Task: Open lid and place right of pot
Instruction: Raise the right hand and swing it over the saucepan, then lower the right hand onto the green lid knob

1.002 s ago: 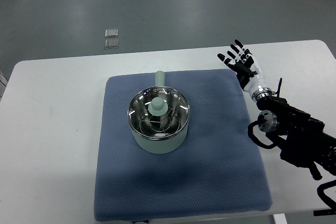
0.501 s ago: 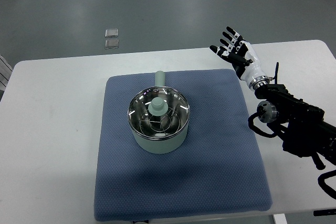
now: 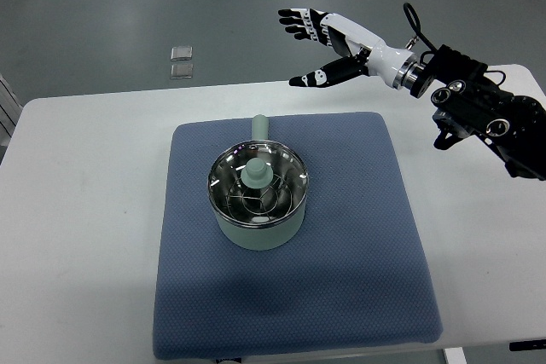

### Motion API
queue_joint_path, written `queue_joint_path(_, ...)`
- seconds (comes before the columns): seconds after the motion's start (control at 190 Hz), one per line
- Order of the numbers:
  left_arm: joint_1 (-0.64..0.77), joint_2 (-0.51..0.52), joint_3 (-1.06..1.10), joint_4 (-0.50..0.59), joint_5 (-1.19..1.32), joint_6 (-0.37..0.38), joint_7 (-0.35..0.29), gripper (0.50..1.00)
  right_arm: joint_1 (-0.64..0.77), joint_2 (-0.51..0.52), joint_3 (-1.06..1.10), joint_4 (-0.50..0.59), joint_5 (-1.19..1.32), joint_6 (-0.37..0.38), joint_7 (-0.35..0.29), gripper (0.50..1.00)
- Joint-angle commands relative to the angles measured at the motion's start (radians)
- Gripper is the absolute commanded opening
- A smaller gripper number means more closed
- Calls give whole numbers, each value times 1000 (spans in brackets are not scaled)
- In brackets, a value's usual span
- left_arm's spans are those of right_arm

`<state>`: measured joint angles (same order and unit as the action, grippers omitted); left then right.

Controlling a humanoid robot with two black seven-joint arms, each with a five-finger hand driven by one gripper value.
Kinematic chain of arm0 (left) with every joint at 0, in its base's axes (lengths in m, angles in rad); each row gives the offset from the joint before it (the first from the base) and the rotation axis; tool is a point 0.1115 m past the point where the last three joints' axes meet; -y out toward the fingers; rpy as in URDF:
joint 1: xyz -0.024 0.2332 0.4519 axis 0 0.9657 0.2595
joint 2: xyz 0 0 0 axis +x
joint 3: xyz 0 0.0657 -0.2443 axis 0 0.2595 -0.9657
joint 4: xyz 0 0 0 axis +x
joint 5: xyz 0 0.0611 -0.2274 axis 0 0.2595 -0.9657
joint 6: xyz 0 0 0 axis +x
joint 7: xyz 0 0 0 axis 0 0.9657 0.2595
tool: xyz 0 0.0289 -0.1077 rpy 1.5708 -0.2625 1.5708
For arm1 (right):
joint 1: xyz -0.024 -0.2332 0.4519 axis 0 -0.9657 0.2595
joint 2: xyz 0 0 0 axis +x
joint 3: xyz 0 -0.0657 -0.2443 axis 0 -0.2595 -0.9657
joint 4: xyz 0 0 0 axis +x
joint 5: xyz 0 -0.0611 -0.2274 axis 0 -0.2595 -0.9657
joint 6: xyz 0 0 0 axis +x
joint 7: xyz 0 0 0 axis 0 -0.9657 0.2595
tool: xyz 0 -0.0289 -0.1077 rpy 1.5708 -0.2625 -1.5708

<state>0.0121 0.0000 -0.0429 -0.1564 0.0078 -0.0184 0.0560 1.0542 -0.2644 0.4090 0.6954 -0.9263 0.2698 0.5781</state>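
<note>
I see my right hand [image 3: 328,44] held above the worktop's [image 3: 77,210] far edge, fingers spread, holding nothing. The pot [image 3: 258,198] sits mid-mat [image 3: 341,279], its glass lid [image 3: 256,183] on, handle [image 3: 258,128] pointing toward the far edge.

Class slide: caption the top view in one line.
Open right hand raised beyond the lidded pot on the blue mat.

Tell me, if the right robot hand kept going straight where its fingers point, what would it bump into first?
Probably nothing. The right robot hand points toward the picture's left, beyond the table's far edge, and the lid sits nearer than that line. Height is hard to judge.
</note>
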Motion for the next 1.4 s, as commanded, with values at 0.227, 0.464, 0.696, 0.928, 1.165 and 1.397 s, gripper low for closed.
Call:
queue_joint_path(0.227,0,0,0,0,0,0,-1,1000,171,-50,-70,243,-496,172,9,928)
queue_joint_path(0.464,0,0,0,0,0,0,-1,1000,346,-33,-282,332,-686,215,31,928)
queue_joint_path(0.696,0,0,0,0,1,0,1,1000,437,-3,-397,332,-781,198,33,926)
queue_joint_path(0.928,0,0,-2,0,0,0,-1,1000,448,24,-417,332,-813,198,33,926)
queue_joint_path(1.165,0,0,-2,0,0,0,-1,1000,435,50,-450,332,-867,169,33,926)
queue_joint_path(1.397,0,0,-2,0,0,0,-1,1000,454,34,-463,332,-899,152,33,926)
